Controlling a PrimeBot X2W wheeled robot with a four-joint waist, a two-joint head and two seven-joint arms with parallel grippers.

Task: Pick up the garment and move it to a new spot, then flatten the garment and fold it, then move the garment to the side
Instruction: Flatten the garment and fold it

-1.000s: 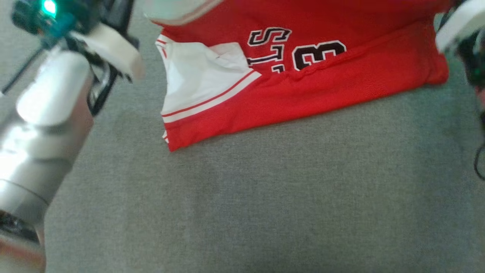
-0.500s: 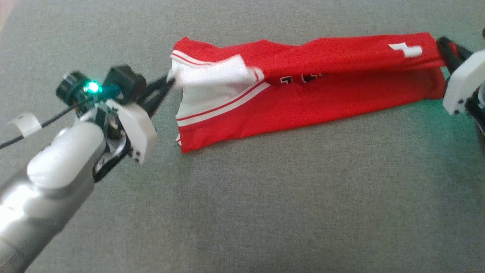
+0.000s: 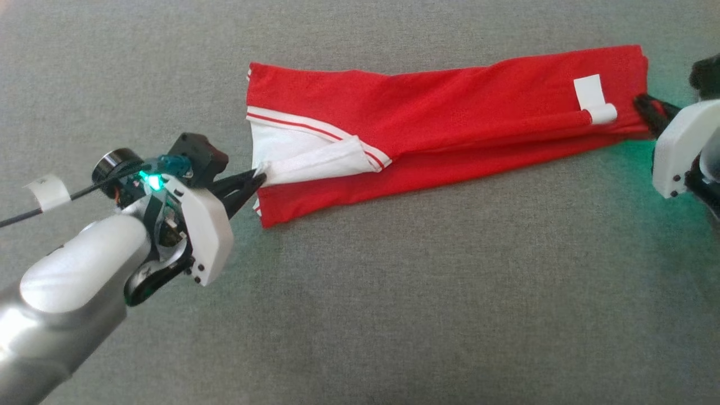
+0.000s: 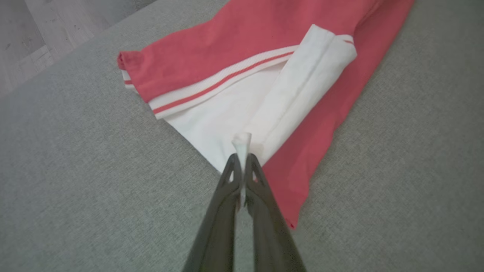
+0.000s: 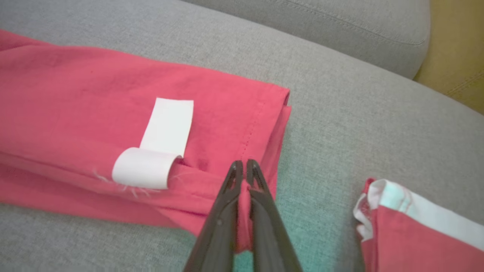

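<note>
garment: red jersey [image 3: 450, 118], folded into a long narrow band and lying flat on the grey sofa cushion [image 3: 394, 309]. In head view it runs from 10 o'clock to 2 o'clock of frame centre.
left gripper: [image 3: 259, 180] at the band's 9 o'clock end, fingers clenched on a pinch of the white panel [image 4: 234, 113]. In left wrist view a nub of white cloth pokes out past the tips.
right gripper: [image 3: 644, 106] at the band's 3 o'clock end, clamped on the red hem corner. In right wrist view red cloth is squeezed between the fingers.
white label: [image 5: 162, 147] on the red fabric, lower end curled into a roll, at 9 o'clock of the right fingertips in right wrist view.
green light: [image 3: 151, 180] lit on the left wrist.
red-and-white cloth: [image 5: 416, 234] at 4 o'clock in right wrist view, apart from the band. Cannot tell what it is.
back cushion: [image 5: 340, 30] at 12 o'clock in right wrist view.
wood floor: [image 4: 45, 34] at 10 o'clock in left wrist view.
</note>
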